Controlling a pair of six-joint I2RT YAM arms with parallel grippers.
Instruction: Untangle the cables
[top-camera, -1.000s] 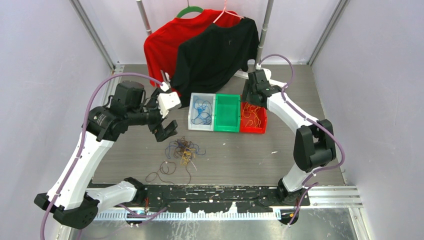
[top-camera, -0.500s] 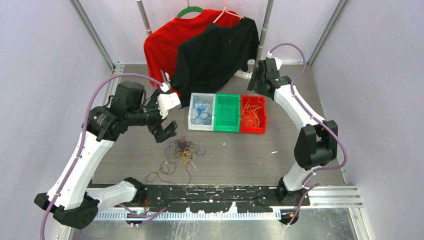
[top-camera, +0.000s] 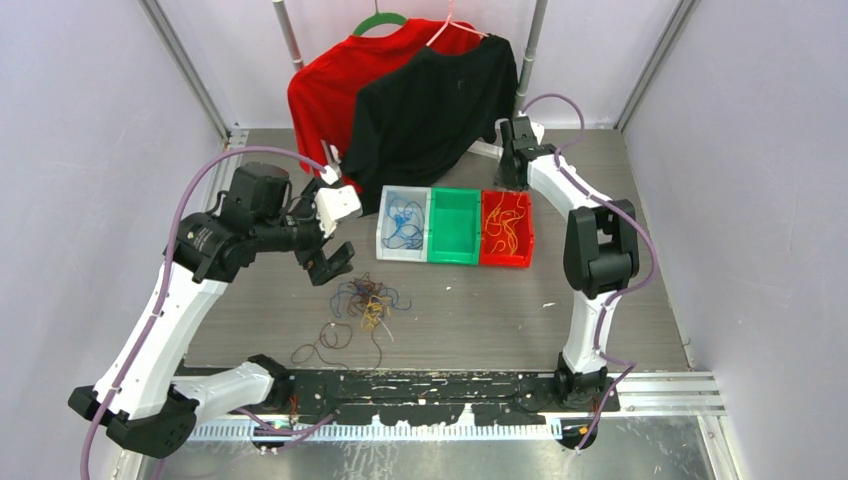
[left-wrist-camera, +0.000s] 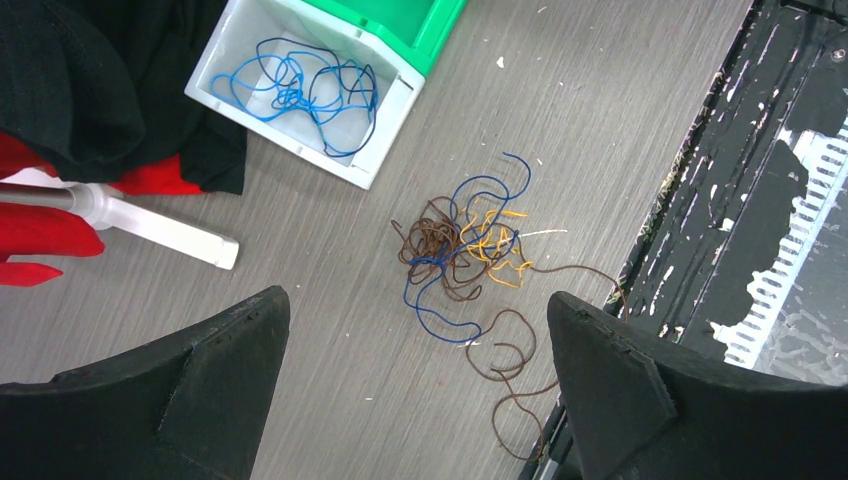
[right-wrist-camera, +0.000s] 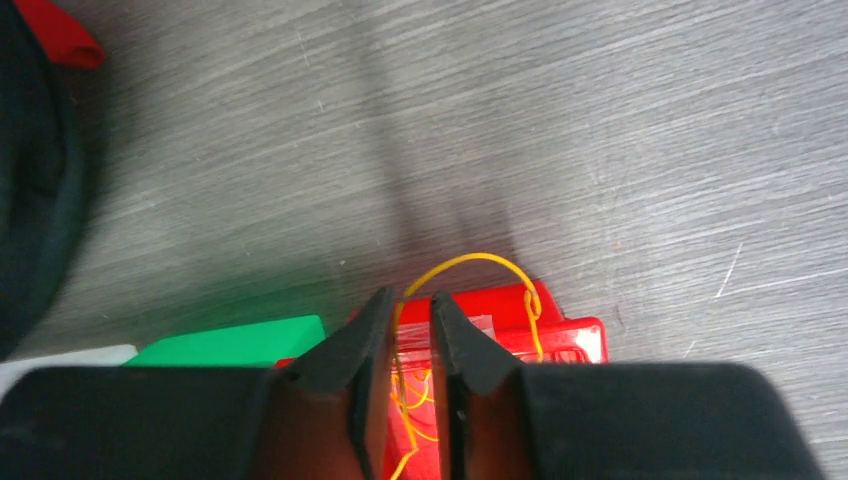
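So the left gripper (top-camera: 332, 262) is spread as wide as it goes, holding nothing, and hangs high up to the left of the messy pile of cables (left-wrist-camera: 465, 245) on the table. My guess is it's parked there to line up a grab, since the pile sits between its two fingers in the wrist view.

The right gripper (right-wrist-camera: 412, 305) is over at the far side of the red bin (top-camera: 505, 262). Its fingers are nearly together with only a slim gap, and a yellow cable (right-wrist-camera: 480, 258) runs up through that gap. Honestly can't tell if it's pinched or just passing through.

Sorting seems to be the logic. Blue cables (left-wrist-camera: 300, 85) lie in the white bin (top-camera: 400, 256), yellow-orange ones are in the red bin, and the green bin (top-camera: 455, 255) between them looks empty, probably waiting for brown.

Direction-wise, the pile is mostly a blob of brown, blue and orange with no real axis. It does stretch diagonally, though, with brown strands trailing toward the near edge and the robot's left. One blue end pokes up toward the bins. The yellow cable arches in a loop past the red bin's far rim, and its ends drop back inside.
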